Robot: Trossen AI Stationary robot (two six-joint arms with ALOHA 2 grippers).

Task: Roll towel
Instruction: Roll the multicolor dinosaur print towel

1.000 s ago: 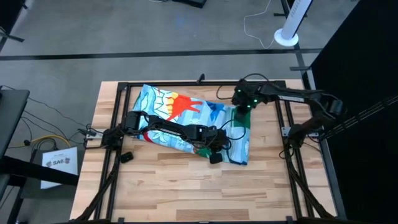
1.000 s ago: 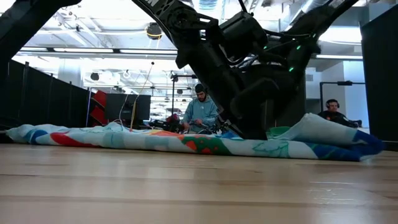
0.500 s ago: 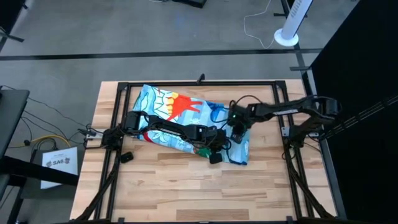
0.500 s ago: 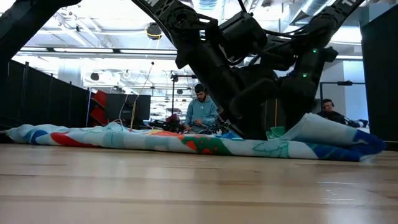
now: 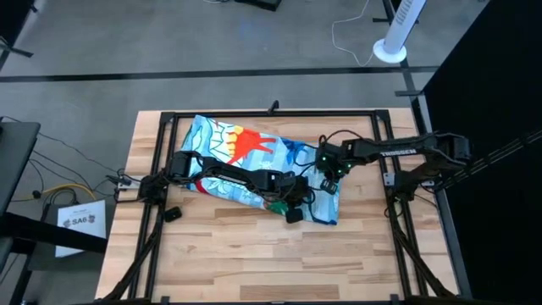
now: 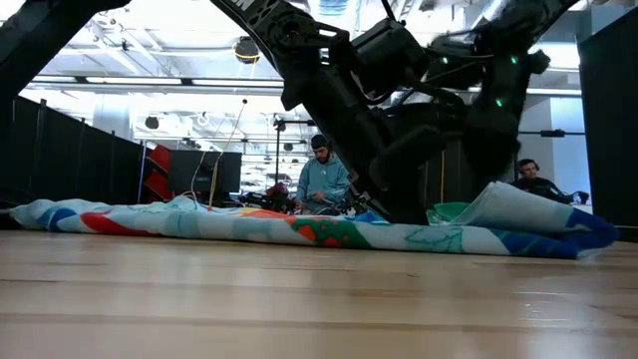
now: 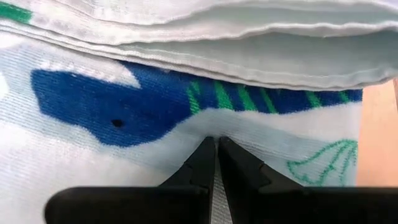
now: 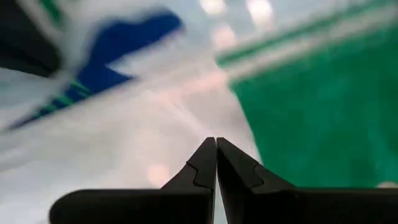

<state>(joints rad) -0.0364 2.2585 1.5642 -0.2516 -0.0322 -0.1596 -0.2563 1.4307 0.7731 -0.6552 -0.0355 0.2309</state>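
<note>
A: Largest item first. Where does the table [image 5: 212, 246] stand?

B: Light wooden top with a black frame lying on it. The towel [image 5: 246, 152] sits across the far half, running from the far left corner down toward the middle right (a bunched, partly folded band, not flat). In the low view it is a long low ridge [image 6: 199, 221] with a raised fold at its right end.

A: Print visible?

B: Light blue ground with a red-orange motif near the far left end; blue and green marks show close up in the left wrist view [image 7: 124, 106]. The right wrist view shows a plain green area beside pale cloth [image 8: 311, 118], blurred.

A: Arms?

B: Left arm stretches from the left edge along the towel; the left gripper [image 5: 290, 206] sits at the towel's near edge, toward its right end. Its fingers [image 7: 202, 163] are pressed together, tips against the cloth; I cannot tell whether any fabric is pinched between them.

A: Right?

B: The right gripper [image 5: 330, 169] is over the towel's right end, fingers [image 8: 205, 163] closed together just above the cloth.

A: Background?

B: Two seated people beyond the table, one centre [image 6: 321, 179], one far right [image 6: 533, 179].
</note>
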